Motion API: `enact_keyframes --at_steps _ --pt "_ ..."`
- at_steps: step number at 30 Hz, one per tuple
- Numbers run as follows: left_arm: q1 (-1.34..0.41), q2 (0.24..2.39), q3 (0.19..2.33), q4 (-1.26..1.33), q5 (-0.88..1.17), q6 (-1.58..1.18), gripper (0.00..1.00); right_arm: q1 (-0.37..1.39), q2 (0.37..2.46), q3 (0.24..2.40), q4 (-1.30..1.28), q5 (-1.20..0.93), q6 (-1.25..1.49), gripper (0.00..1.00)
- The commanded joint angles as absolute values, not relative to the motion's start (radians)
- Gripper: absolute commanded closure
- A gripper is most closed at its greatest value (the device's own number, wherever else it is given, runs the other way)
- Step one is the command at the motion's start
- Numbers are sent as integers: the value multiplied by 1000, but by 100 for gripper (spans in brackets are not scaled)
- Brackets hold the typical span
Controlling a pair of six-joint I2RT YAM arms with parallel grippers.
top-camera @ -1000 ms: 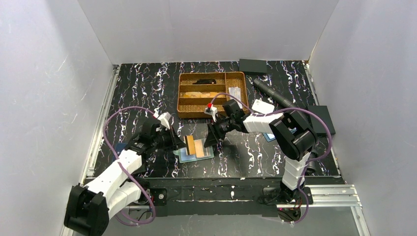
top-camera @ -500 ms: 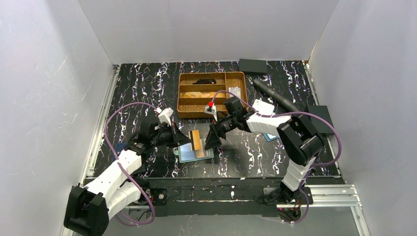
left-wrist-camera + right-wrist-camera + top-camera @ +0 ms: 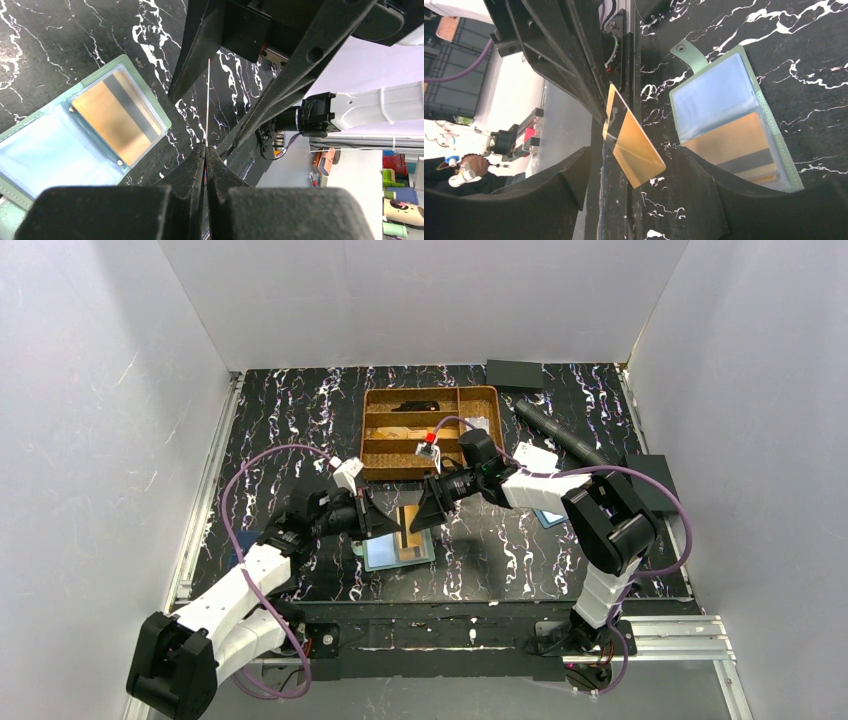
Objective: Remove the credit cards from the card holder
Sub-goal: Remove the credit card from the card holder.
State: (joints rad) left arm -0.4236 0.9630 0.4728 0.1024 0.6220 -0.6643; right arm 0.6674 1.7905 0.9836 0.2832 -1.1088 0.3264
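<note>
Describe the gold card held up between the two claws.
The card is thin, flat plastic, orange-gold with a dark stripe along one side. The shut left claw pinches one edge, holding it roughly flat in the air beside the open green holder. The right claw, open, straddles it without visibly touching.

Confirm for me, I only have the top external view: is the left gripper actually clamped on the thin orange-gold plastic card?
Observer: Yes. The left wrist view shows the left gripper shut on the thin orange-gold plastic card, seen edge-on.
Operator: And the right gripper?
Observer: Open, fingers spread either side of that card in its wrist view.
Operator: More to pull?
Observer: Yes: the flat teal-green card holder lies open, a second gold card with a dark stripe in one clear pocket.
</note>
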Motion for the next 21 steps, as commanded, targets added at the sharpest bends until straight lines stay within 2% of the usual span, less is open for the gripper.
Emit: enact_keyframes --at_steps 1,2,5,7,8,12,14,16,18,19,21 --pt "-431 959 476 146 650 -676 100 662 1793 968 410 -1139 425 35" --pt "-431 959 475 146 646 -677 100 660 1791 965 417 -1142 429 42" --pt "-431 951 469 146 626 -685 100 650 1784 955 457 -1156 455 78" --pt "-432 940 461 146 593 -706 100 644 1782 952 474 -1172 464 97" --pt "-432 933 458 146 576 -717 98 641 1778 951 479 -1182 464 99" --pt "-420 890 441 146 543 -796 57 635 1741 956 425 -1210 376 99" --pt "-409 844 428 146 535 -843 42 628 1706 1007 186 -1182 142 99" --pt "-396 797 413 146 519 -904 24 627 1677 1119 -202 -1085 -209 99" --pt "-391 758 398 147 500 -983 5 628 1654 1206 -432 -975 -426 99" --pt "-389 746 392 147 492 -1034 2 629 1635 1229 -488 -920 -489 99" --pt "-387 740 387 149 488 -1127 2 630 1586 1258 -566 -806 -612 99"
